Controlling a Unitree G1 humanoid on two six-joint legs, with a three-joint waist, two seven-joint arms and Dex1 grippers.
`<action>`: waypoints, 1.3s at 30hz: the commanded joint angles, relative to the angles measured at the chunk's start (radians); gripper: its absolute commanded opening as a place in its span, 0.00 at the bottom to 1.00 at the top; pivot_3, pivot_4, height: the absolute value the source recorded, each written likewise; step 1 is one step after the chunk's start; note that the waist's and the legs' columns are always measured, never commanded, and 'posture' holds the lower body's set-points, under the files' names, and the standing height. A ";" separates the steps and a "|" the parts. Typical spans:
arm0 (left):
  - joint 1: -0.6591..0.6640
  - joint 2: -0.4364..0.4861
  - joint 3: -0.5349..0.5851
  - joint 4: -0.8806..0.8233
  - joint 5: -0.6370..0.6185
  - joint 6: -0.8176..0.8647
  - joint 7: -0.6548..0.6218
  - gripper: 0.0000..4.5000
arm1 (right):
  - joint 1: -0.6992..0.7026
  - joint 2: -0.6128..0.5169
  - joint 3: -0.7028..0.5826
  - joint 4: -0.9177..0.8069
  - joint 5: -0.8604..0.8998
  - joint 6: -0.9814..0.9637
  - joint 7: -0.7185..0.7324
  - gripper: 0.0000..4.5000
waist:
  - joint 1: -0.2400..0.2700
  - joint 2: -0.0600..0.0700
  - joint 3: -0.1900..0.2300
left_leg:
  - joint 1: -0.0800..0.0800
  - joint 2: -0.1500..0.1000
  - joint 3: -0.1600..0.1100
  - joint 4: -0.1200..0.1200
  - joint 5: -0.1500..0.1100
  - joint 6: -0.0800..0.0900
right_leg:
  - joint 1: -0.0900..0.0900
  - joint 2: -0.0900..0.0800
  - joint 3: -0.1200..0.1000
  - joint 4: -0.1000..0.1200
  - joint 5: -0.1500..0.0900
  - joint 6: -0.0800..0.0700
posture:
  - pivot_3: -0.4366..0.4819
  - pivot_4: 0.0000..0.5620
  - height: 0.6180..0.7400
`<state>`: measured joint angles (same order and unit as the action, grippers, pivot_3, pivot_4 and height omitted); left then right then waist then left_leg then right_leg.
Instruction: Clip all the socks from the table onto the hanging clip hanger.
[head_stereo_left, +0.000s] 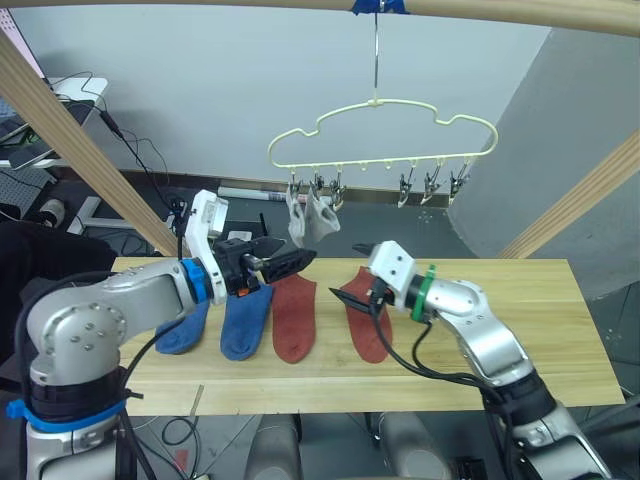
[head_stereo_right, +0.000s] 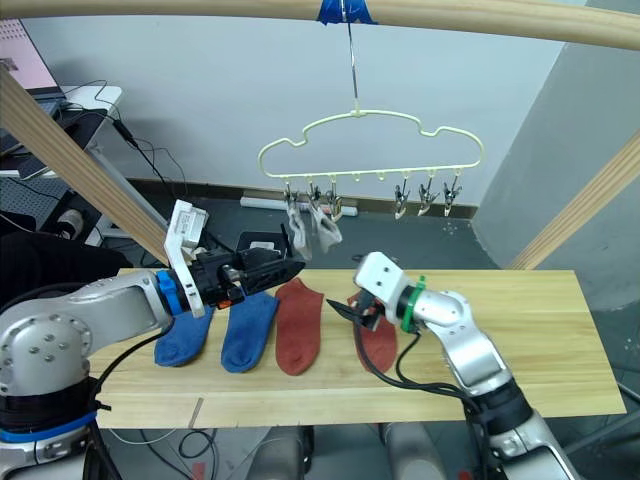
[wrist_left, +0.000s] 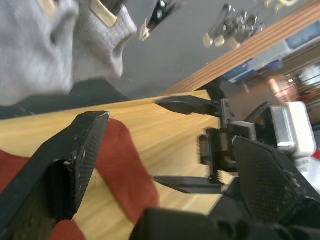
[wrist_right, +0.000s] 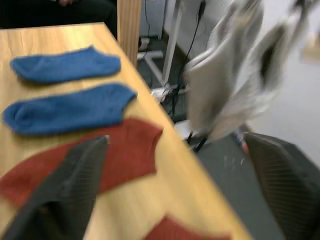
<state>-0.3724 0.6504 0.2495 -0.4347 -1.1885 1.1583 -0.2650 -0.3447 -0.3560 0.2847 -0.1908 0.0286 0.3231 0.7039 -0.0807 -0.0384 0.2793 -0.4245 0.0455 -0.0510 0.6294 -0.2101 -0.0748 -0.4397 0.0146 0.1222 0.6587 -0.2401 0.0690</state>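
A: Over the table, what's up w/ the hanger?

B: Clip hanger hangs by its hook from the wooden beam, just under the blue tape. Two grey socks are already pinned side by side to clips at its left end; the clips further right carry nothing.

A: Rest of the socks?

B: Four lie flat on the tabletop in a row. From the robot's left: blue sock, second blue sock, rust red sock, second rust red sock. The blue pair nearly touch; the 1st red lies just beside the 2nd blue.

A: Left gripper?

B: Left gripper is raised above the blue socks, pointing twd the hanging grey pair, tips just below them. Left wrist view shows the fingers spread wide w/ nothing between them.

A: Right one?

B: Right gripper sits low over the 2nd red sock, fingers aimed to the robot's left. Jaws wide apart, nothing held — the left wrist cam catches both its prongs gaping, & in the right wrist view the fingers frame the red & blue socks w/ the grey pair dangling past the table edge.
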 joint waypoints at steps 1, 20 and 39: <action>0.063 -0.025 -0.033 -0.086 0.110 -0.130 -0.040 1.00 | 0.080 -0.031 -0.088 -0.132 0.075 0.079 -0.004 0.99 | -0.002 0.000 0.000 | -0.001 0.000 0.000 0.000 0.000 0.000 | -0.001 0.000 0.000 0.000 0.000 0.000 | 0.31 0.44 1.00; 0.202 -0.174 -0.268 -0.048 0.674 -0.731 -0.216 0.87 | 0.262 -0.052 -0.367 -0.439 0.347 0.332 -0.141 1.00 | -0.094 0.000 -0.001 | -0.001 0.000 0.003 0.001 0.000 0.001 | -0.001 0.000 0.002 0.001 0.001 0.000 | 0.15 0.42 1.00; 0.071 -0.374 -0.354 0.176 0.943 -0.928 -0.138 0.67 | 0.161 -0.052 -0.359 -0.450 0.462 0.306 -0.131 1.00 | -0.107 0.000 -0.001 | 0.001 -0.001 0.002 0.002 0.001 0.002 | 0.001 0.001 0.002 0.004 0.001 0.000 | 0.26 0.43 1.00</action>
<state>-0.2922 0.2846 -0.1105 -0.2521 -0.2682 0.2706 -0.4180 -0.1705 -0.4096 -0.0631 -0.5876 0.4605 0.6398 0.5787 -0.1878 -0.0380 0.2784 -0.4232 0.0449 -0.0492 0.6316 -0.2092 -0.0729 -0.4389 0.0152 0.1247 0.6632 -0.2387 0.0694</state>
